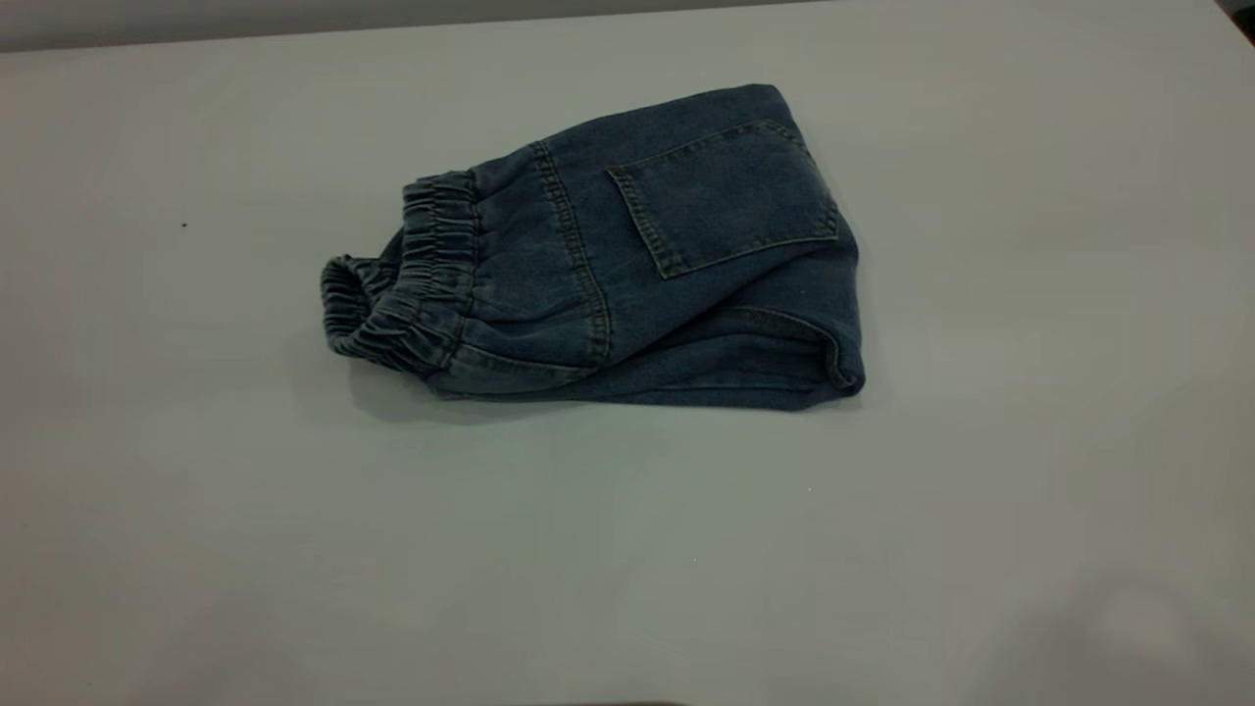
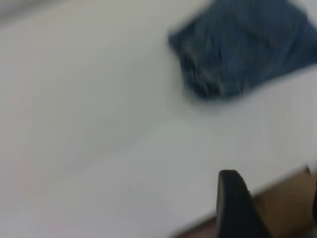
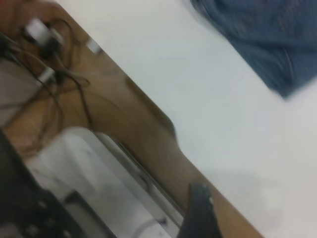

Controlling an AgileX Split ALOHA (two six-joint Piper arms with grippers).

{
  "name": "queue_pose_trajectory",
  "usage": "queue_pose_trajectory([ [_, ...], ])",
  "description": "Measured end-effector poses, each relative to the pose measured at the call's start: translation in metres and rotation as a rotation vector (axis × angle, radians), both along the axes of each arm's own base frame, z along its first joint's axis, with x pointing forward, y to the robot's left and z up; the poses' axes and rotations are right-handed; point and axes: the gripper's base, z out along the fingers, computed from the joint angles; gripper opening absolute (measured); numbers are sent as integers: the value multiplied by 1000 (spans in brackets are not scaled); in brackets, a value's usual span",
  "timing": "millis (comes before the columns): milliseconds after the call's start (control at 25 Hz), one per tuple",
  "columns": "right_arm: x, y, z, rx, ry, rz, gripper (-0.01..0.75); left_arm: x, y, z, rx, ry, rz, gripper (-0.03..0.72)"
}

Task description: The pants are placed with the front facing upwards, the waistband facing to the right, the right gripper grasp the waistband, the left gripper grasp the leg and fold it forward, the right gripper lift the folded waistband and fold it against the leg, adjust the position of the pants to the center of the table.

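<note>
Bare table (image 1: 627, 549) around pants (image 1: 627, 265) (folded)

The pants (image 1: 627, 275) are blue denim cloth, a coarse matt weave faded pale in places, with raised stitched seams around the square back pocket (image 1: 726, 201). The waistband (image 1: 412, 275) is the same denim, gathered into tight ruched puckers. The worktop (image 1: 196, 490) is a smooth, matt white surface. Past its edge in the right wrist view lies brown wood-look flooring (image 3: 119, 114)
</note>
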Motion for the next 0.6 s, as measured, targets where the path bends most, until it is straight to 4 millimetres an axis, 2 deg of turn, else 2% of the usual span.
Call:
queue_pose_trajectory([
  [240, -26, -50, -51, -93, -47, -107, 459, -2, 1, -77, 38, 205, 28, 337],
  [360, -40, -69, -76, -83, -57, -153, 459, -6, 2, -103, 49, 259, 38, 337],
  [440, -50, -81, -94, -64, -61, -177, 459, -8, 3, -108, 40, 247, 42, 337],
  [600, -66, -100, -124, -38, -69, -195, 459, -11, 4, -105, 14, 179, 43, 337],
])
